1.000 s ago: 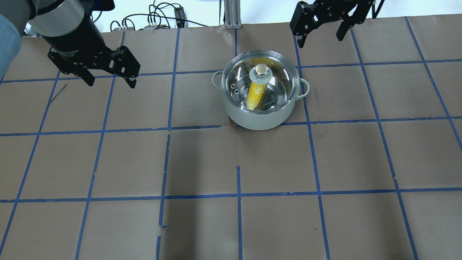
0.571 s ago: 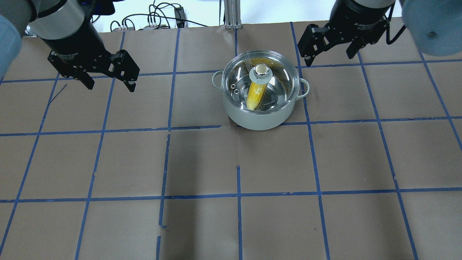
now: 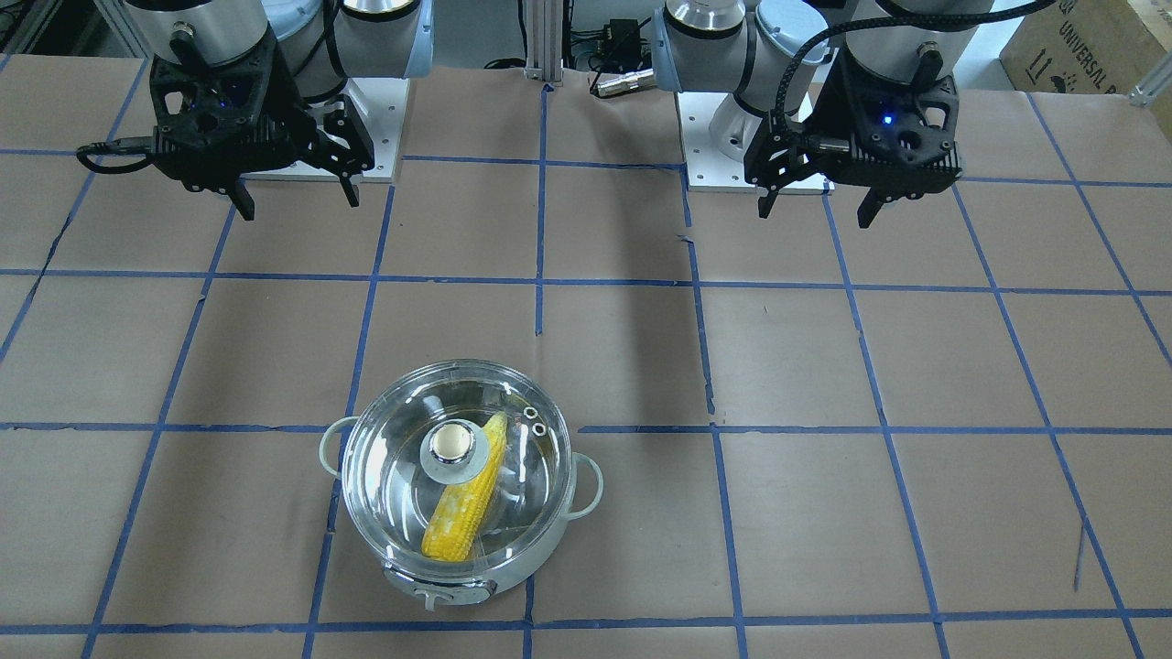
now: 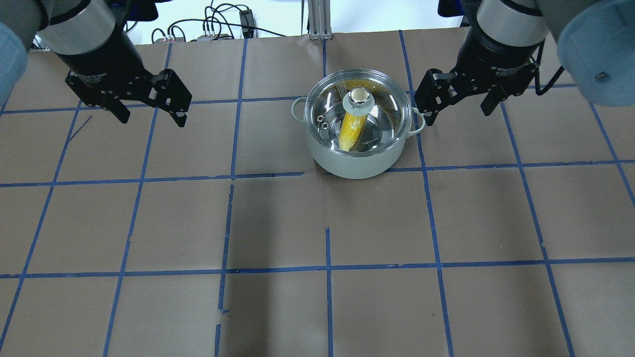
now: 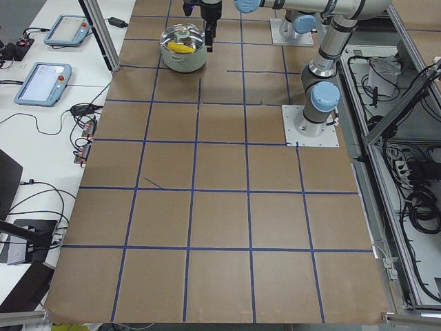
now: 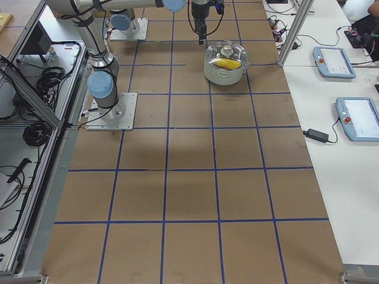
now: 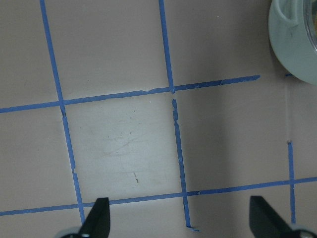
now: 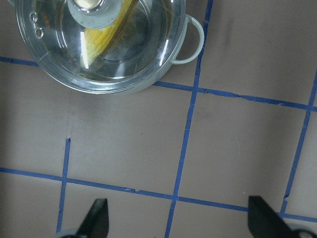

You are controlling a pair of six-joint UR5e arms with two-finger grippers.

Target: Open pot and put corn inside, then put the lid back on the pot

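While aloft — both end effectors [image 4: 152, 119] [image 4: 459, 116] agape

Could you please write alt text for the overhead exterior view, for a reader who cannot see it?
A pale green pot sits at the far middle of a blue-taped table, its glass lid on and a corn cob inside. The open left pincer hangs well to its left; the open right pincer appears just right of it, raised above the table.

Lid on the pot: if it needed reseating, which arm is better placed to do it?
Right. The right gripper hangs open high above the table. The left gripper, also open, is much farther from the lid.
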